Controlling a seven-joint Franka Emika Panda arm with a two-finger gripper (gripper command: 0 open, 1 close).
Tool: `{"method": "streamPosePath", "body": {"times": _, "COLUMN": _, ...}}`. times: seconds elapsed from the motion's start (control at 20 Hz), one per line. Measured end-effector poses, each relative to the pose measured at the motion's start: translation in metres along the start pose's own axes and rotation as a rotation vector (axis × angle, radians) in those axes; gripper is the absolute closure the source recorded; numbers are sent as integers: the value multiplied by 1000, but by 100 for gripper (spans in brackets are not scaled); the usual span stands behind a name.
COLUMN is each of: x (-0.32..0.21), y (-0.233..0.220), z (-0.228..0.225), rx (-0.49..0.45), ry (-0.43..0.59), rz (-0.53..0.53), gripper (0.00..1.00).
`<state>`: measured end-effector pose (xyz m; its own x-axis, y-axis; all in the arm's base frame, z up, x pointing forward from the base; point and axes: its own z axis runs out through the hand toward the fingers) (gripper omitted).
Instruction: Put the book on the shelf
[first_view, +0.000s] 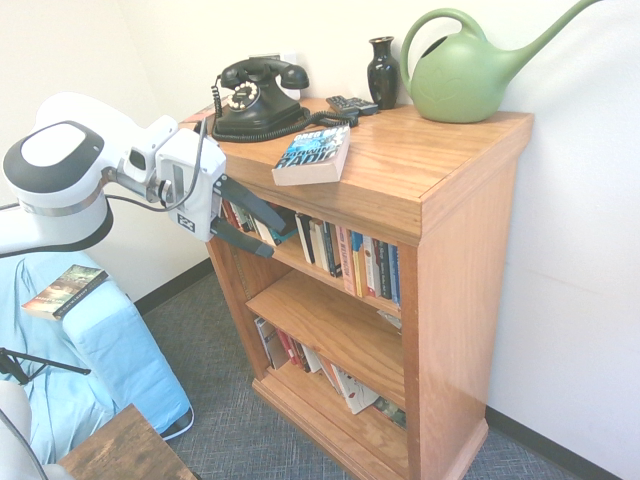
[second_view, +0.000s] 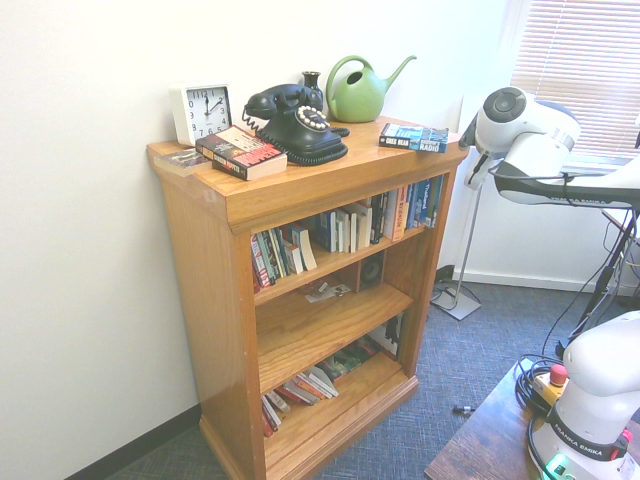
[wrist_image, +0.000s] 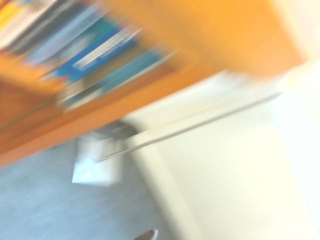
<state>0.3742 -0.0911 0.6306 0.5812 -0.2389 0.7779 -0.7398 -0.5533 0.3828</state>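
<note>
Hovering empty, my gripper (first_view: 262, 228) spread wide; book (first_view: 313, 155) flat on top board, above and beyond fingertips, long axis running away; shelf (first_view: 345, 262) directly ahead.

2 wide cameras face the bookcase (first_view: 400, 250) from opposite corners; wrist view close, seemingly blurred.

Carpeted room with bookcase (first_view: 470, 230)
</note>
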Motion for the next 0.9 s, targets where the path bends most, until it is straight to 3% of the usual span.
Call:
{"method": "streamPosePath", "body": {"times": 0.15, "x": 20, "y": -24, "z": -7, "rx": -17, "ry": 97, "rz": -70, "gripper": 0}}
{"method": "streamPosePath", "body": {"times": 0.45, "x": 15, "y": -71, "z": -9, "rx": -5, "ry": 179, "rz": -181, "gripper": 0}}
{"method": "streamPosePath", "body": {"times": 0.9, "x": 18, "y": -97, "z": 9, "rx": 1, "ry": 329, "rz": -224, "gripper": 0}}
